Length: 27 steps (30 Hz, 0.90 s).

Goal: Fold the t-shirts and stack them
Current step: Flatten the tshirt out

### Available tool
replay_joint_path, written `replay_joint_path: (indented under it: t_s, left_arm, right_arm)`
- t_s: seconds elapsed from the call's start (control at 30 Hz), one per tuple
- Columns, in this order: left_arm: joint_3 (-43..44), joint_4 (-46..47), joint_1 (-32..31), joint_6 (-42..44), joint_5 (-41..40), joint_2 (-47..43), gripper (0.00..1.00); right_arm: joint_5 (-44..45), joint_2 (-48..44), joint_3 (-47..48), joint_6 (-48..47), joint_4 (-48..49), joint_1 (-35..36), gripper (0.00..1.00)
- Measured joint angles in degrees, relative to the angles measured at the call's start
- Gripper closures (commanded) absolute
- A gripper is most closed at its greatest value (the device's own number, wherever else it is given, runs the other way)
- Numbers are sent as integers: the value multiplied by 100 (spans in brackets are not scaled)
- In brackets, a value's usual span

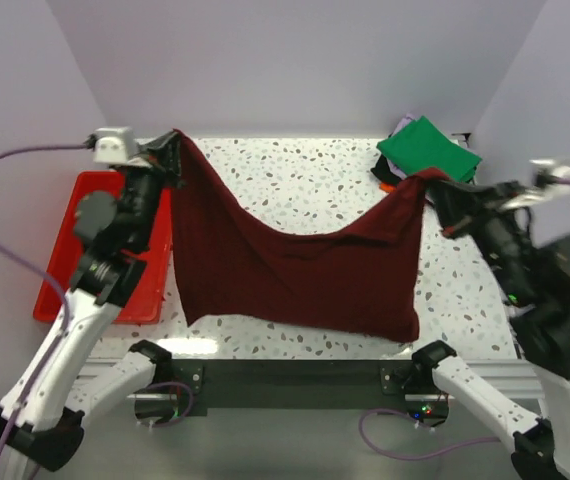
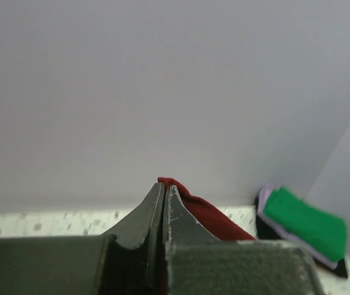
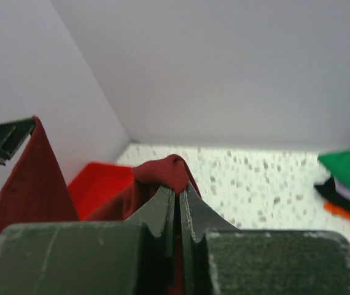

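Overhead: maroon shirt (image 1: 295,270) strung between both arms, sagging mid-span over the table (image 1: 305,180). One top corner clamped in the left gripper (image 1: 172,155) by the far corner of the tray (image 1: 60,290); the other in the right gripper (image 1: 435,187), just beside the folded stack (image 1: 428,150), green on top. Left wrist: jaws pinched tight on maroon cloth. Right wrist: likewise, cloth bunched above the tips.

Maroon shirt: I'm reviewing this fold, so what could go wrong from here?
The left fingers and right fingers each pinch only a small corner of the maroon shirt, so one could slip out. The cloth sags in the middle and might land creased. Its right corner hangs beside the folded stack and could knock it.
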Motion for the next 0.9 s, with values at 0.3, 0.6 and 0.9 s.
replay_joint_path:
  t_s: [0.3, 0.6, 0.9]
  left_arm:
    - [-1755, -179, 282, -4, -1436, 1370, 100]
    - [-2667, 74, 376, -164, -1502, 1156, 100]
    - [-2747, 315, 376, -212, -1373, 990, 100]
  right_arm:
    - [302, 881, -3560, 802, 404, 0, 66]
    - [520, 1655, -4402, 1073, 955, -15, 40]
    - [407, 3436, -4218, 894, 2002, -17, 41]
